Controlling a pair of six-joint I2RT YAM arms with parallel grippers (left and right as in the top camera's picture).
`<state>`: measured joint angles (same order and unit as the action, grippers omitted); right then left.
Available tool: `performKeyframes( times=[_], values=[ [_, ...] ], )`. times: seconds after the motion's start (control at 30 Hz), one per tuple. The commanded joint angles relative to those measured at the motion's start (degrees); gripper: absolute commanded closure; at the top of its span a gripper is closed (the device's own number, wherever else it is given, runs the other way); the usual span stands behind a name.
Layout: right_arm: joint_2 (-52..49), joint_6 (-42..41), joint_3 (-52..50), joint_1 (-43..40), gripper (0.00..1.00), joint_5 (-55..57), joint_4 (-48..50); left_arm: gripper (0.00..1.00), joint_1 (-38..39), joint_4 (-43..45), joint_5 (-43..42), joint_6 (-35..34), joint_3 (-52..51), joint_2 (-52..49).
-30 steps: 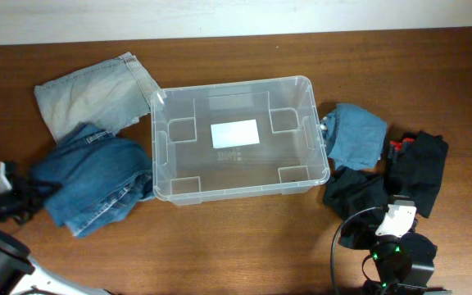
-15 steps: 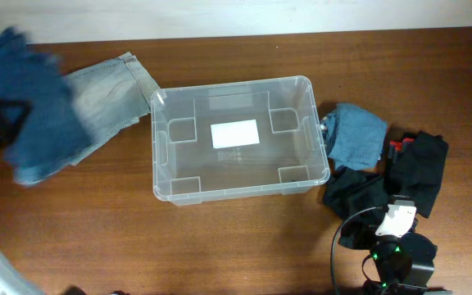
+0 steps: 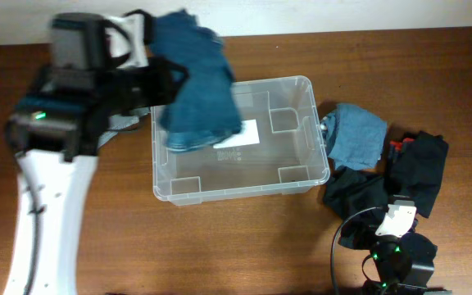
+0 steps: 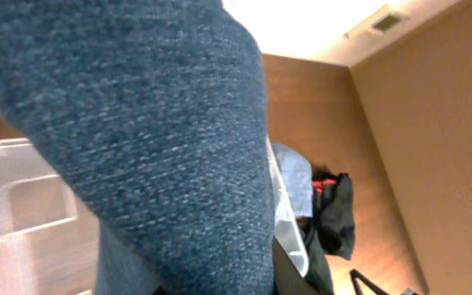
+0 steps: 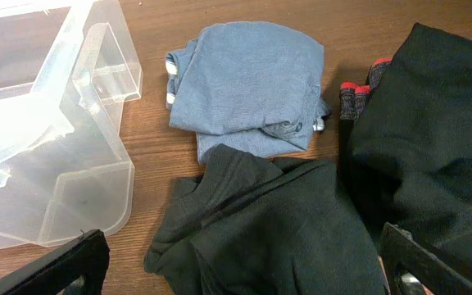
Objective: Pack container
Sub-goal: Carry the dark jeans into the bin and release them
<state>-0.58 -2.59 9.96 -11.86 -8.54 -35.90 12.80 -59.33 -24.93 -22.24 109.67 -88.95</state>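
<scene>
The container (image 3: 303, 177) is a large clear bin at the table's middle, with a white label (image 3: 249, 132) on its floor, partly covered. My left gripper (image 3: 164, 82) is shut on a pair of dark blue jeans (image 3: 199, 86). It holds them in the air over the bin's left and back part. In the left wrist view the jeans (image 4: 138, 147) fill about half the frame and hide the fingers; the bin's rim (image 4: 290, 238) shows beside them. My right gripper (image 5: 244, 279) is wide open and empty, low over a black garment (image 5: 277, 229), right of the container (image 5: 64, 147).
A folded light-blue shirt (image 3: 357, 135) lies right of the bin, also seen in the right wrist view (image 5: 248, 86). A second black garment with red trim (image 3: 420, 168) lies beyond it. A bit of pale denim (image 3: 128, 123) shows under my left arm.
My left arm lifted the dark jeans off the table at the left. It swung them up and to the right, to over the container. The right arm has not moved.
</scene>
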Motion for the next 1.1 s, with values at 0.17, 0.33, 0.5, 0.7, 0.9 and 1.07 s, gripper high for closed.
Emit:
performKeyframes(
  times=[0.17, 0.33, 0.5, 0.7, 0.9, 1.07],
  values=[
    [0.4, 0.2, 0.0, -0.1, 0.02, -0.3, 0.1, 0.99, 12.5, 4.7, 0.7, -9.1, 1.0, -11.2],
    [0.4, 0.2, 0.0, -0.1, 0.02, -0.3, 0.1, 0.99, 13.2, 4.7, -5.1, -10.6, 1.0, -16.3],
    [0.4, 0.2, 0.0, -0.1, 0.02, -0.3, 0.1, 0.99, 13.7, 4.2, -3.2, -10.0, 0.9, -19.1],
    [0.4, 0.2, 0.0, -0.1, 0.02, -0.3, 0.1, 0.99, 13.8, 3.3, -1.8, -9.6, -0.6, -22.0],
    [0.4, 0.2, 0.0, -0.1, 0.02, -0.3, 0.1, 0.99, 14.7, -0.1, -2.3, -10.2, -0.7, -22.5],
    [0.4, 0.2, 0.0, -0.1, 0.02, -0.3, 0.1, 0.99, 16.0, -3.0, -3.1, -11.4, -0.7, -22.5]
  ],
)
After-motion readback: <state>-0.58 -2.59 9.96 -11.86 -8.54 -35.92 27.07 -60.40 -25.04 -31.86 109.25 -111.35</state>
